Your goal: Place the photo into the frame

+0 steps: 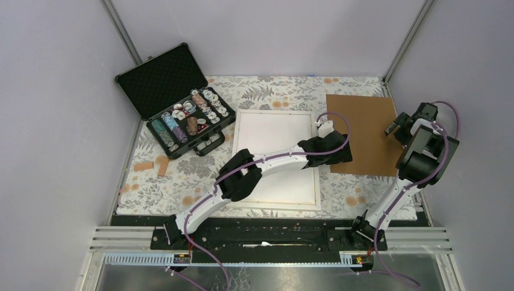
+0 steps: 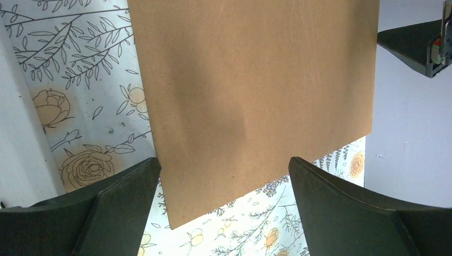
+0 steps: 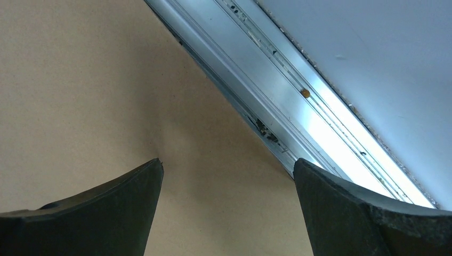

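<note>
1. At the far left back, a black case [image 1: 176, 100] stands open with its lid propped up and rows of chips inside. A few small tan wooden pieces [image 1: 151, 165] lie in front of it on the flowered cloth [image 1: 273, 88].
2. In the middle, the frame [image 1: 279, 159] lies flat on the cloth, long side running away from the arms. Its thin white rim surrounds a plain white surface; I cannot tell whether that is the back of the photo. The left arm crosses its lower half.
3. The left gripper [image 1: 344, 154] [image 2: 224, 165] sits just past the frame's right edge, over the left edge of the brown board [image 1: 363, 130] [image 2: 256, 80]. Its jaws are spread wide and hold nothing.
4. The board lies flat just beside the frame, plain brown all over.
5. The right gripper [image 1: 391, 128] [image 3: 226, 165] hangs over the board's right edge, by a metal rail [image 3: 298, 101]. Its jaws are also spread wide, with nothing between them.
</note>
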You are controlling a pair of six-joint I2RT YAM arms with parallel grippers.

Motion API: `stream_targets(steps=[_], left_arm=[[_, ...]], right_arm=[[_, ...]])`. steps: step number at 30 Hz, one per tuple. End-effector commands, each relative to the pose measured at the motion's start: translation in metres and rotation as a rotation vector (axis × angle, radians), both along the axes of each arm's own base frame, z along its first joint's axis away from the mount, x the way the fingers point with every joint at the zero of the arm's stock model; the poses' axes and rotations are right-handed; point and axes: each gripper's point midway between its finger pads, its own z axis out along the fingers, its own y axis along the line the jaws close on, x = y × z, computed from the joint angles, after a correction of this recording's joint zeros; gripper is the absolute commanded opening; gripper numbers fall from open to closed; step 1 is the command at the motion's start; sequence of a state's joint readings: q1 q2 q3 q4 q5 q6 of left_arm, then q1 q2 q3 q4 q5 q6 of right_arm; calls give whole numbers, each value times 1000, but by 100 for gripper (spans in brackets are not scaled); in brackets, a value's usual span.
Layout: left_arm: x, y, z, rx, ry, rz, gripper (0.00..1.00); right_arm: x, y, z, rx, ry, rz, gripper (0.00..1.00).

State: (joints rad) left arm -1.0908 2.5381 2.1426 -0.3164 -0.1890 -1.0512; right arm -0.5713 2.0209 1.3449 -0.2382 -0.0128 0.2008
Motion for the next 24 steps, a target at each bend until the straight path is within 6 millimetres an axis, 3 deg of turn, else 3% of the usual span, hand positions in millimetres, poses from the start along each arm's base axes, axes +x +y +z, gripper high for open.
stream_targets(steps=[1,6,17,24], left_arm=[[-38,81,-125,374,213,-12,99],[-38,79,-125,369,212,-23,99],[-37,81,-125,346,209,-22,99],[-34,81,-114,304,188,-27,99]], right_arm=[[7,-2,-13,65,-12,-3,100],[21,31,12,212,-129,71,98],[6,104,128,410,-396,195,85],[-19,132,158,459,-433,211,81]])
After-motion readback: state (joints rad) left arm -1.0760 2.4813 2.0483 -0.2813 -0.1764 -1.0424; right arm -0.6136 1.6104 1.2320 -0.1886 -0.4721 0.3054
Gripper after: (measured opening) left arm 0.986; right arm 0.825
